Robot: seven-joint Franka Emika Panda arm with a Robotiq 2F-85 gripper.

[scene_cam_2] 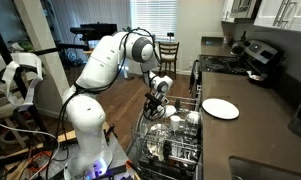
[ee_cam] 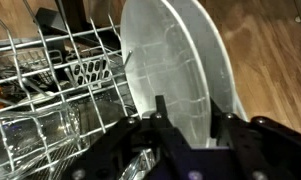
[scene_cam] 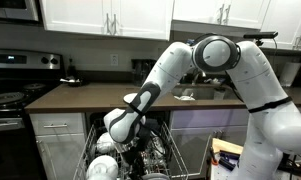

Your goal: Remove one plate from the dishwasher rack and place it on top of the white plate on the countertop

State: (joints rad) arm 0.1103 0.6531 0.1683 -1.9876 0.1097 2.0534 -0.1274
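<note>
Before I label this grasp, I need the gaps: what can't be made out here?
1. Wrist view: whether the gripper pinches the upright plate; dark blur hides the contact.
2. Both exterior views: the gripper's jaws, too small and dark against the dishwasher rack.
3. The rack's dishes: too small to count.

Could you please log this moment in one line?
pincer: astride upright plate in dishwasher rack, grip unclear | white plate: on countertop

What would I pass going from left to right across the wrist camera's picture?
dishwasher rack → upright pale plate → wooden floor
</note>
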